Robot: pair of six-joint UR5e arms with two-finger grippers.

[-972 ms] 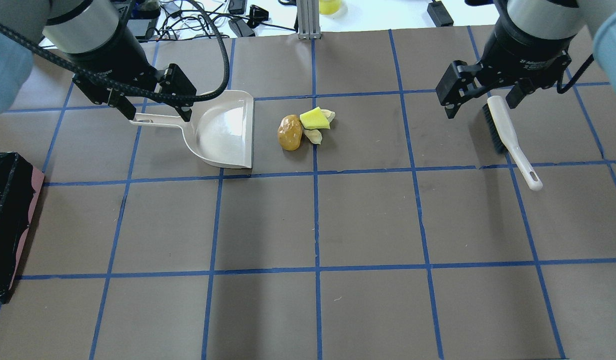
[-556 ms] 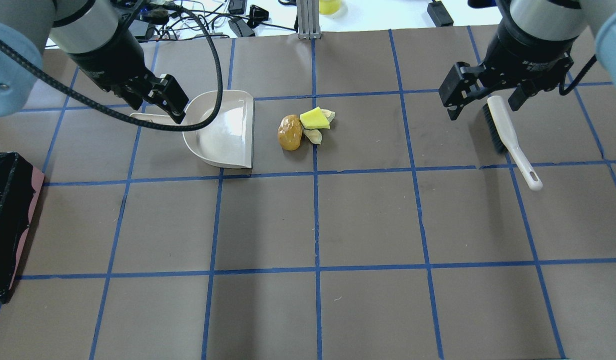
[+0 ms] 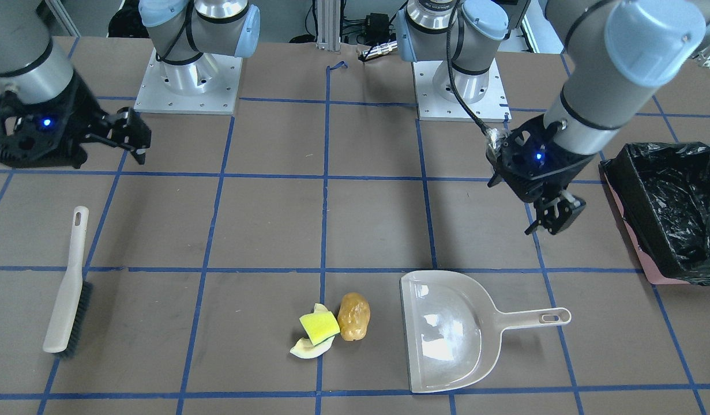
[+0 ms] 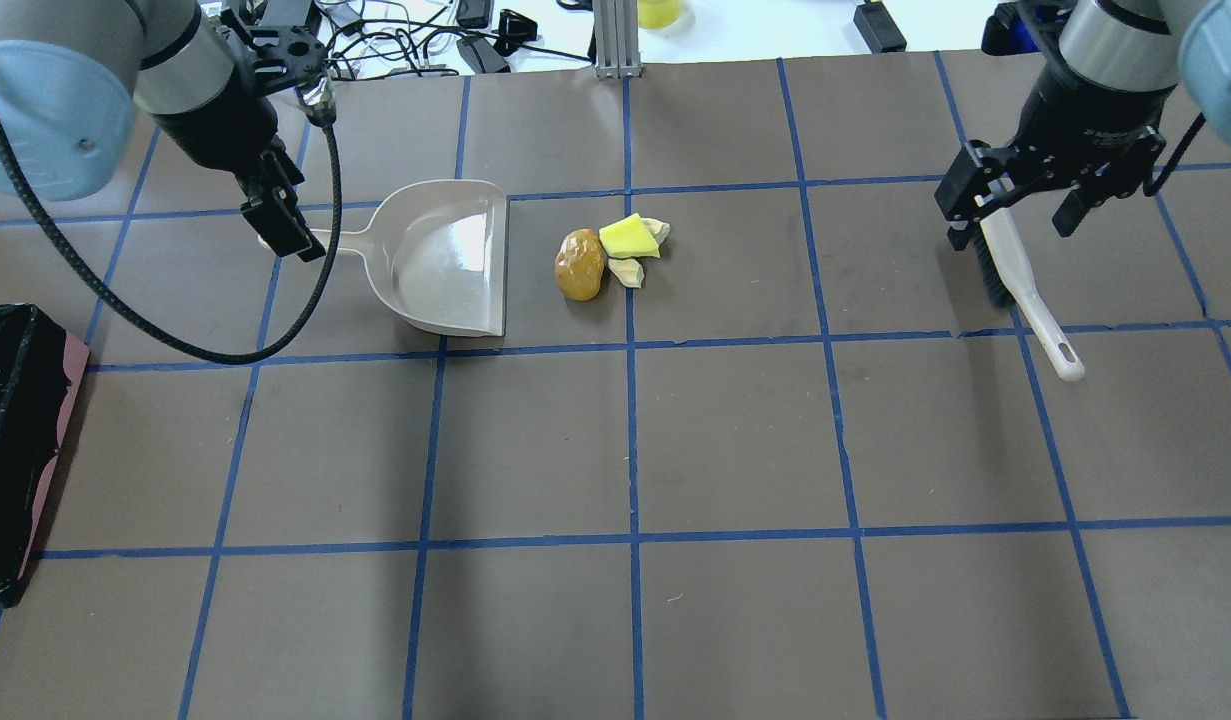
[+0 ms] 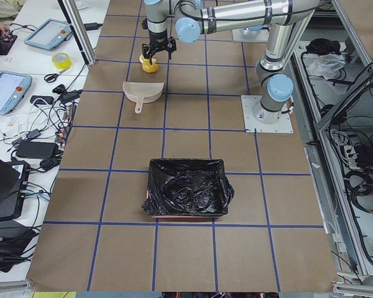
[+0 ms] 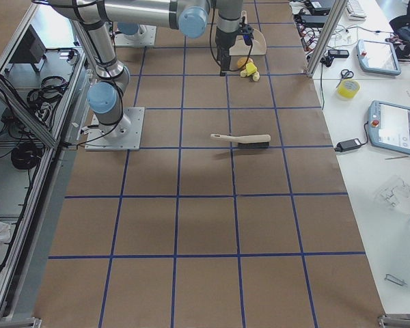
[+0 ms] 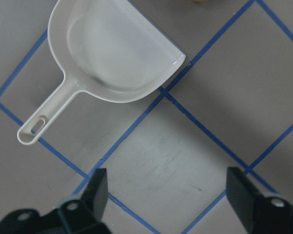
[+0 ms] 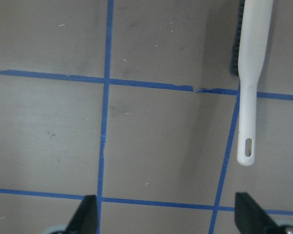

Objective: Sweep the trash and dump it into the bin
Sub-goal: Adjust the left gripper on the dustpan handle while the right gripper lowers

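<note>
While the left gripper (image 4: 283, 222) hangs spread wide near the handle of the dustpan (image 4: 445, 265) and the right gripper (image 4: 1015, 212) likewise near the brush (image 4: 1023, 285), the trash (image 4: 610, 255) lies just beside the dustpan's mouth, well apart from the bin (image 4: 10, 420).

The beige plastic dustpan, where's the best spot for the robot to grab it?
Probably the thin straight handle of the beige plastic dustpan, from straight above, the left pincer closing across its width. It lies flat, and the scoop is too wide and shallow to pinch.
</note>
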